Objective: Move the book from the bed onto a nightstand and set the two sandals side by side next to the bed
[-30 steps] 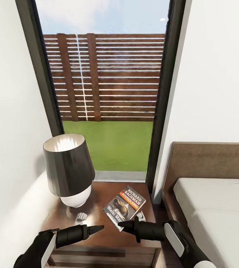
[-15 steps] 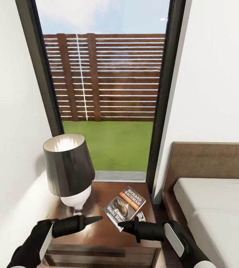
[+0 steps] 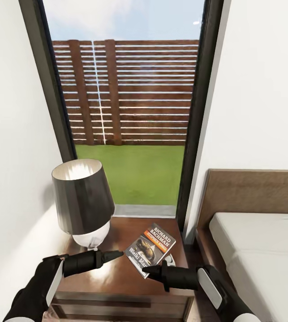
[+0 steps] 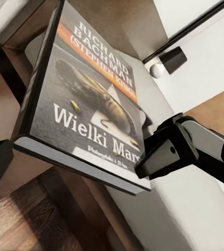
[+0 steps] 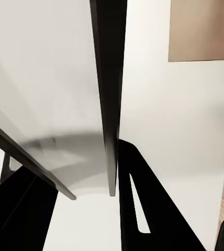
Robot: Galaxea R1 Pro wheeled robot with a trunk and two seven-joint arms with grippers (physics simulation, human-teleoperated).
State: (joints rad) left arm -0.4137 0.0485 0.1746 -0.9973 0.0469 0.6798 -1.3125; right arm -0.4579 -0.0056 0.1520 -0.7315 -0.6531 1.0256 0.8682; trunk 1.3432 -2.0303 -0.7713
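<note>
The book (image 3: 152, 248), a dark paperback with an orange band and "Richard Bachman" lettering, hangs tilted over the right part of the nightstand (image 3: 117, 279). My right gripper (image 3: 146, 269) is shut on its near corner. The left wrist view shows the cover (image 4: 86, 104) close up, with the right gripper's fingers (image 4: 167, 151) clamped on its lower edge. In the right wrist view the book's thin edge (image 5: 109, 104) runs between the dark fingers (image 5: 143, 209). My left gripper (image 3: 119, 254) is open, its tip just left of the book. The bed (image 3: 260, 250) lies to the right.
A lamp with a dark shade and white base (image 3: 82, 201) stands on the nightstand's back left. A small white object (image 3: 171, 260) peeks out beneath the book. A tall dark-framed window (image 3: 197, 112) rises behind, and a white wall closes in on the left.
My left gripper has risen and moved forward, its tip now close to the book's left edge. The right gripper and the book have stayed put.
</note>
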